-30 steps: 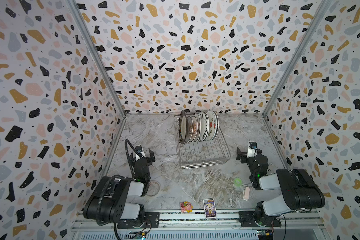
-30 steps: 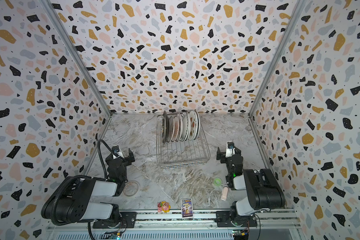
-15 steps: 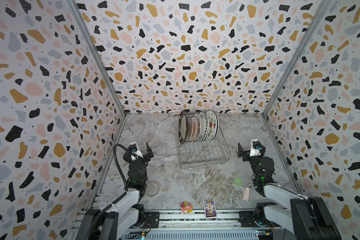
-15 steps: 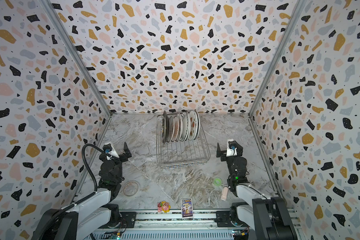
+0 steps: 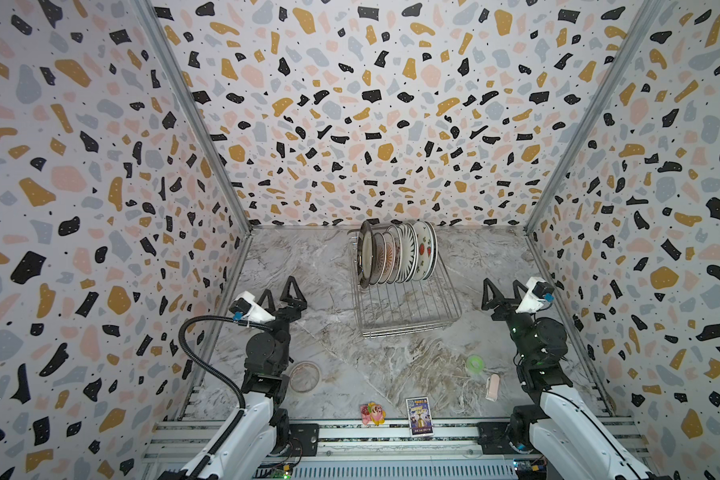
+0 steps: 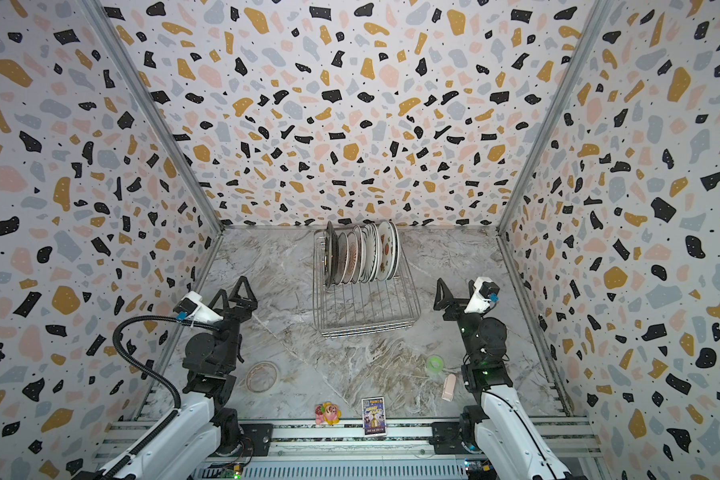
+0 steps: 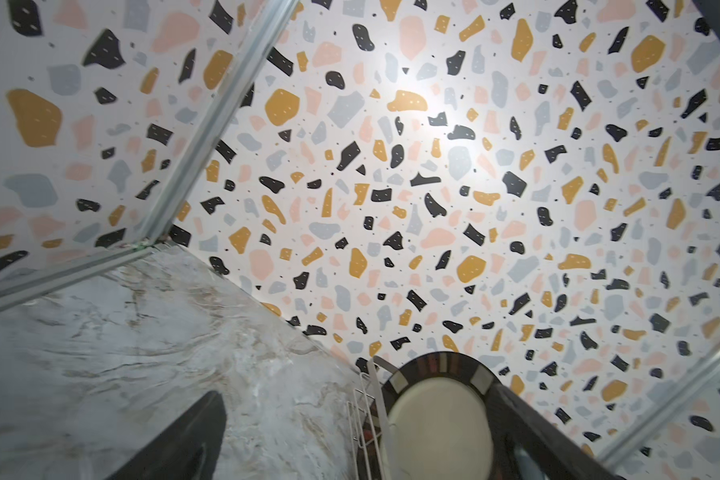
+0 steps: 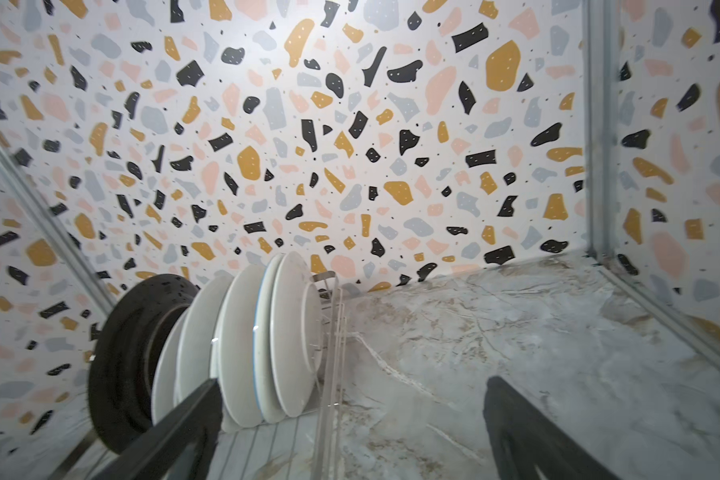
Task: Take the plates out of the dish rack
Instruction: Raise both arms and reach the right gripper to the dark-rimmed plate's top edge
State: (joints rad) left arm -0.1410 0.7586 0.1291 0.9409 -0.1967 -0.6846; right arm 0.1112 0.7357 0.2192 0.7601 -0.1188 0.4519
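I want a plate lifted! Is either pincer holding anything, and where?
Nothing is held. The left pincer and right pincer are open and empty; the plates stand in the rack.

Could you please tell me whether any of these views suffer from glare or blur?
Left wrist view: a bright hotspot on the back wall, and the plate looks soft. Right wrist view: smeared toward its edges. Both top views: evenly lit and sharp.
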